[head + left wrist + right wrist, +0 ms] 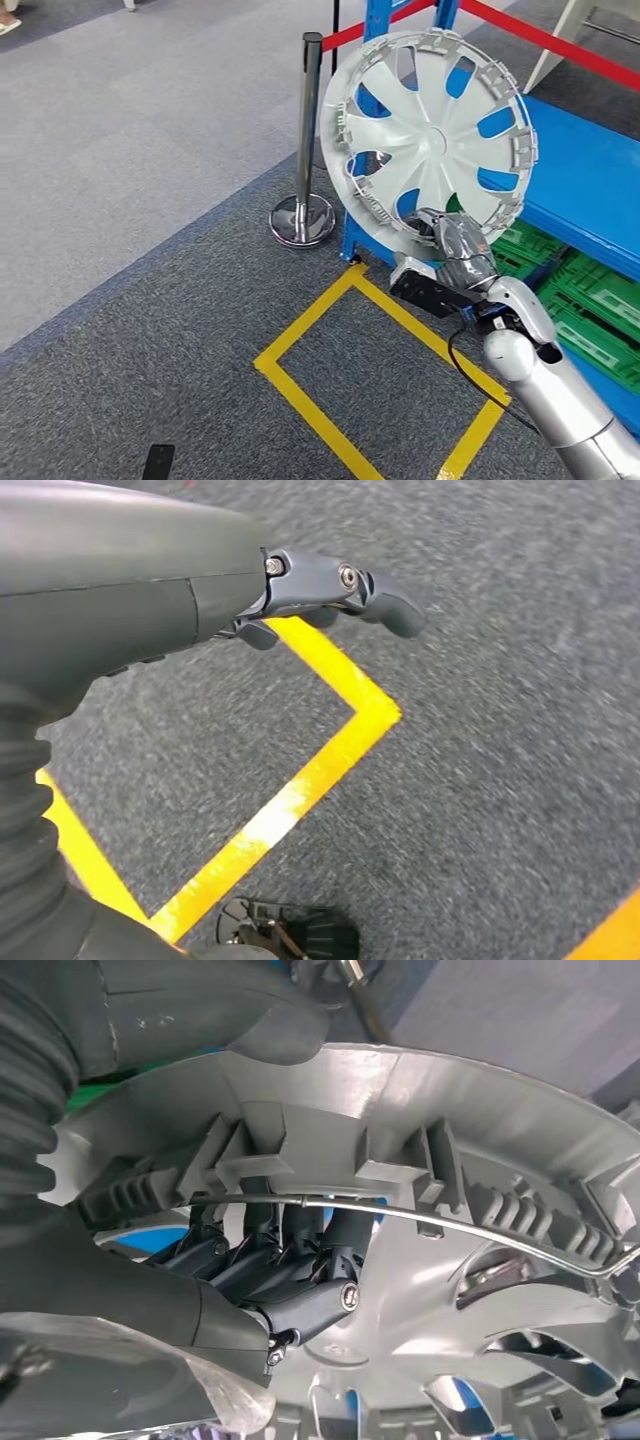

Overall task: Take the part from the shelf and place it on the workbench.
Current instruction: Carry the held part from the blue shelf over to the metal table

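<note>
i read this as the carry step: the part, a white wheel cover (429,140), is off the shelf and up in the air in my right hand (460,250), standing nearly on edge in front of the blue shelf frame (377,20); the workbench isn't in my views, so the next move, as i judge it, calls for turning and walking while holding the cover steady; in the right wrist view the fingers (302,1260) are curled over the cover's rim behind its wire ring, thumb on the other face; my left hand (332,590) hangs over the carpet and the yellow floor tape (302,790), fingers fairly straight, holding nothing.
</note>
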`<state>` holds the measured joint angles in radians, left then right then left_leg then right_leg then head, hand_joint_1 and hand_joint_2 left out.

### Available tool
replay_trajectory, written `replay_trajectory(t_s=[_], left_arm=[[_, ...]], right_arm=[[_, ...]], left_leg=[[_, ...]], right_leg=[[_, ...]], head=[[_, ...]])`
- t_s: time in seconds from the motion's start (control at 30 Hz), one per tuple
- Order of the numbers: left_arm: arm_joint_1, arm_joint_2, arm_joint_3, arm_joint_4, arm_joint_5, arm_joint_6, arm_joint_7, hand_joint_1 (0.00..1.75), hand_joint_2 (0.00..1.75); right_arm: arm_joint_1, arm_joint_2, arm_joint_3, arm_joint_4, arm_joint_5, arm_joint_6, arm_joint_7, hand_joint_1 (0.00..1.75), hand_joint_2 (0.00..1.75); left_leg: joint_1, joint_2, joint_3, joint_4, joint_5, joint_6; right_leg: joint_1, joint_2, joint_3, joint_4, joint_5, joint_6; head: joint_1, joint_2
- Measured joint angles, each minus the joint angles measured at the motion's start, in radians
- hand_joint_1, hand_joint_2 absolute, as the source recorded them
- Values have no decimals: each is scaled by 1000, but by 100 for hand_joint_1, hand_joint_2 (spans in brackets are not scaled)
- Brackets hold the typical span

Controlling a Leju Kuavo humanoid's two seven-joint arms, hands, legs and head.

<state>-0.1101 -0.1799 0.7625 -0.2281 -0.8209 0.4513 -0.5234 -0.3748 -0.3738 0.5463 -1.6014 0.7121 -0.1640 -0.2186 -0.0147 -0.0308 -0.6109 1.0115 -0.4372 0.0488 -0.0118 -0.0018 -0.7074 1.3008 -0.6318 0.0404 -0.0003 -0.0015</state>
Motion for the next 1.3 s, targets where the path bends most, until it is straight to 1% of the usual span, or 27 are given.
replay_trajectory(t_s=[0.03,0.07,0.13,0.17,0.23,0.27,0.3,0.37,0.43,0.5,0.53,0.57,0.6,0.67,0.73,0.83,0.87,0.9,0.97,1.0,1.03,1.07,1.1,1.13,1.2,1.27,1.3], left_arm=[[1,0,0,0,0,0,0,0,175],[1,-1,0,0,-1,-1,0,0,175],[0,-1,1,0,-2,-2,0,0,175],[0,-1,1,0,-2,-3,0,0,175],[1,-1,1,0,-3,-3,0,0,175],[3,-1,2,0,-3,-3,0,0,175],[5,1,3,0,-2,-3,0,0,175],[6,1,5,0,-2,-3,0,0,175],[2,0,6,0,-2,-3,0,0,175],[1,0,6,0,-2,-3,1,0,175],[1,-1,6,0,-2,-3,1,0,175],[2,-1,6,0,-2,-3,1,0,175],[2,-1,6,0,-2,-2,2,0,175],[1,0,6,0,-2,-1,2,0,175],[1,0,7,0,-2,0,2,0,175],[7,0,7,0,0,1,3,0,175],[9,0,7,0,0,1,3,0,175],[9,0,7,0,1,1,3,0,175],[6,-1,8,0,1,1,3,0,175],[4,-2,8,0,1,1,3,0,175],[5,-3,8,0,1,1,3,0,175],[5,-3,8,0,1,1,3,0,175],[6,-3,8,0,1,1,3,0,175],[6,-3,8,0,1,1,3,0,175],[4,-3,8,0,0,1,3,0,175],[4,-3,8,0,-3,1,3,0,175],[5,-3,8,0,-3,1,4,0,175]], right_arm=[[3,0,0,0,0,0,0,175,175],[5,-1,0,0,-1,0,1,175,175],[9,-2,0,0,-1,0,1,175,175],[9,-3,0,-1,-1,0,0,175,175],[11,-5,1,-3,0,0,-1,175,175],[12,-5,1,-4,0,0,-1,175,175],[12,-5,1,-4,0,0,-1,175,175],[12,-6,0,-6,-1,1,0,175,175],[13,-8,-2,-8,-5,2,-1,175,175],[14,-16,-5,-8,-15,6,-3,175,175],[15,-20,-7,-8,-21,8,-4,175,175],[16,-25,-10,-8,-28,10,-4,175,175],[19,-31,-13,-9,-34,10,-5,175,175],[27,-47,-25,-11,-44,11,-6,175,175],[34,-63,-39,-14,-50,11,-7,175,175],[39,-74,-51,-17,-54,11,-8,175,175],[41,-78,-55,-18,-55,11,-8,175,175],[44,-81,-58,-20,-55,11,-8,175,175],[48,-92,-61,-22,-56,11,-10,175,175],[51,-96,-62,-23,-55,11,-10,175,175],[53,-100,-62,-23,-55,12,-11,175,175],[56,-102,-62,-23,-55,12,-10,175,175],[59,-104,-62,-23,-56,13,-10,175,175],[62,-106,-62,-23,-56,14,-10,175,175],[65,-111,-63,-24,-56,18,-11,175,175],[69,-117,-66,-26,-55,22,-14,175,175],[71,-118,-67,-27,-55,24,-15,175,175]], left_leg=[[1,-15,0,2,0,0],[2,-30,0,4,-1,-2],[4,-58,-3,14,-5,-9],[5,-70,-8,19,-6,-14],[7,-93,-18,24,-4,-25],[8,-104,-21,24,-1,-29],[7,-104,-23,26,-3,-34],[3,-60,-44,70,-32,-44],[5,1,-99,191,-95,-54],[12,20,-150,304,-134,-60],[14,22,-154,314,-127,-61],[15,25,-138,282,-101,-60],[14,35,-105,217,-63,-56],[3,82,-37,83,-12,-43],[-8,112,-13,30,-9,-34],[-7,88,-14,20,-9,-25],[-4,77,-11,14,-6,-20],[-1,65,-8,9,-3,-14],[4,39,-4,3,0,-6],[4,26,-4,4,0,-4],[5,11,-4,5,-1,-4],[5,-4,-4,6,-1,-4],[6,-19,-3,8,-2,-5],[8,-34,-3,11,-3,-7],[11,-62,-9,23,-9,-16],[12,-87,-22,33,-9,-27],[13,-98,-27,35,-6,-32]], right_leg=[[-1,1,-6,-2,17,1],[-2,5,8,-44,52,2],[-10,41,68,-181,121,4],[-13,61,93,-230,137,4],[-14,81,113,-261,135,0],[-15,70,114,-262,136,-5],[-15,58,115,-264,137,-10],[-18,31,119,-269,139,-24],[-15,2,122,-271,137,-34],[-13,-26,123,-270,133,-36],[-13,-39,126,-270,131,-36],[-12,-51,129,-270,129,-35],[-11,-64,135,-270,125,-33],[-7,-89,145,-271,117,-26],[-1,-110,149,-271,111,-19],[1,-135,153,-276,106,-9],[-1,-125,152,-271,97,-5],[-3,-100,143,-249,81,-1],[-6,-31,91,-141,29,4],[-7,-10,52,-70,5,5],[-7,-2,19,-16,-7,7],[-7,1,-2,6,-1,8],[-9,2,-2,-13,26,9],[-11,7,15,-67,68,10],[-21,50,70,-196,129,15],[-26,82,98,-250,137,13],[-25,78,102,-253,135,8]], head=[[0,0],[0,0],[0,0],[0,0],[-1,0],[-1,0],[-1,0],[-8,0],[-15,0],[-15,0],[-15,0],[-15,0],[-15,0],[-15,0],[-13,0],[-13,0],[-13,0],[-11,0],[-5,0],[-3,0],[-2,0],[-2,0],[-2,0],[-2,0],[-2,0],[-2,0],[-2,0]])
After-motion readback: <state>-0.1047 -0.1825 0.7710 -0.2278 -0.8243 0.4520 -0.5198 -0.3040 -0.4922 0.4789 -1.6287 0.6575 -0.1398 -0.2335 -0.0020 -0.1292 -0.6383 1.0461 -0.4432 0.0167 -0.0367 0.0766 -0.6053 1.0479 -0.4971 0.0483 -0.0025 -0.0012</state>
